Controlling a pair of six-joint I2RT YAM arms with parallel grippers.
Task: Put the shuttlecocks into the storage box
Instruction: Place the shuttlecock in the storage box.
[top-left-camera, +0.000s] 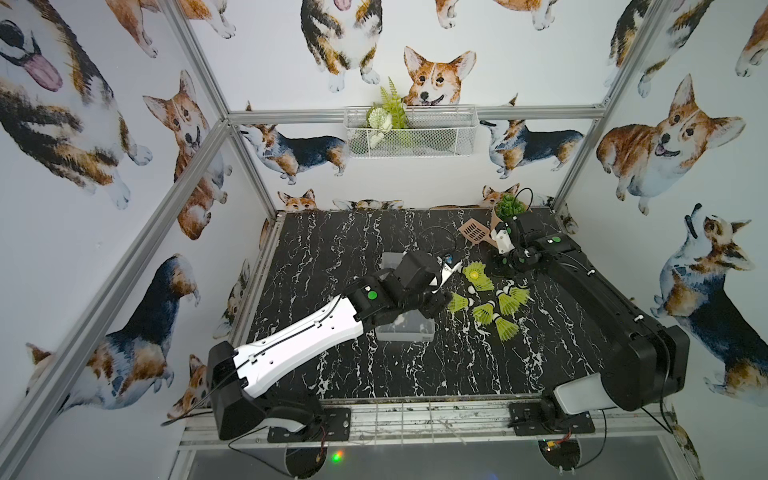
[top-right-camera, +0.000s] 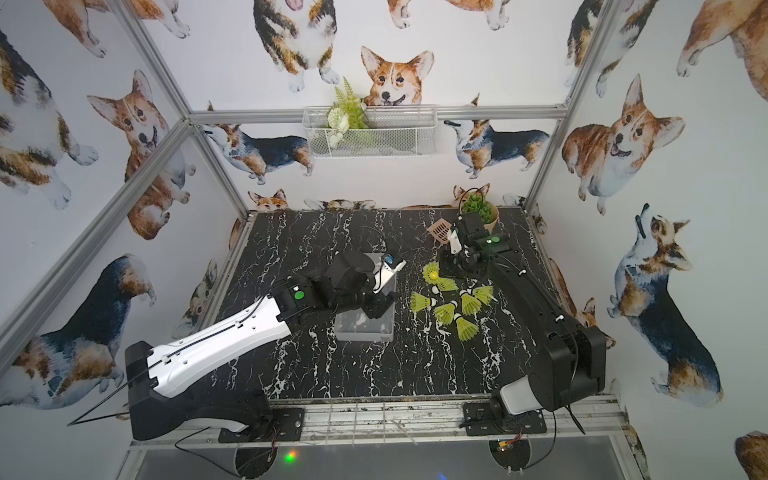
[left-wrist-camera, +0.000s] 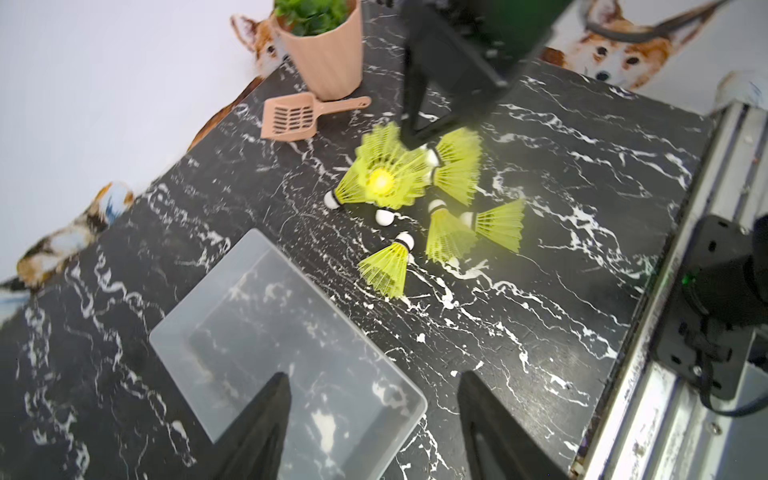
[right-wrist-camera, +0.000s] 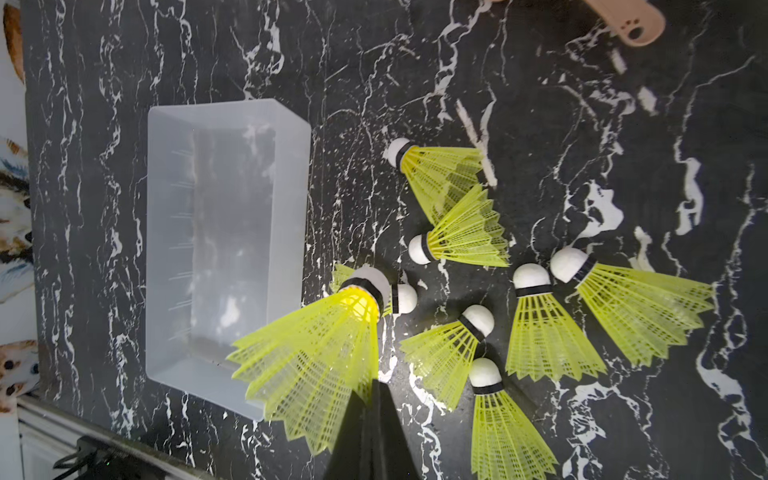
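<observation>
The storage box (right-wrist-camera: 224, 232) is a frosted clear bin, empty, on the black marble table (top-left-camera: 332, 257); my left arm covers much of it in both top views. My right gripper (right-wrist-camera: 376, 386) is shut on the skirt rim of one neon yellow-green shuttlecock (right-wrist-camera: 324, 353), held above the table just right of the box, white tip pointing away. Several more shuttlecocks (top-left-camera: 484, 311) lie clustered on the table right of the box, some overlapping. My left gripper (left-wrist-camera: 374, 376) hangs open over the box's near right corner, nothing between its fingers.
A peach potted plant (top-left-camera: 505, 212) and a peach slotted scoop (top-left-camera: 471, 230) stand at the back right, close behind the right wrist. A white wire basket (top-left-camera: 411, 131) with greenery hangs on the back wall. A metal rail (top-left-camera: 415, 415) carrying both arm bases runs along the front edge.
</observation>
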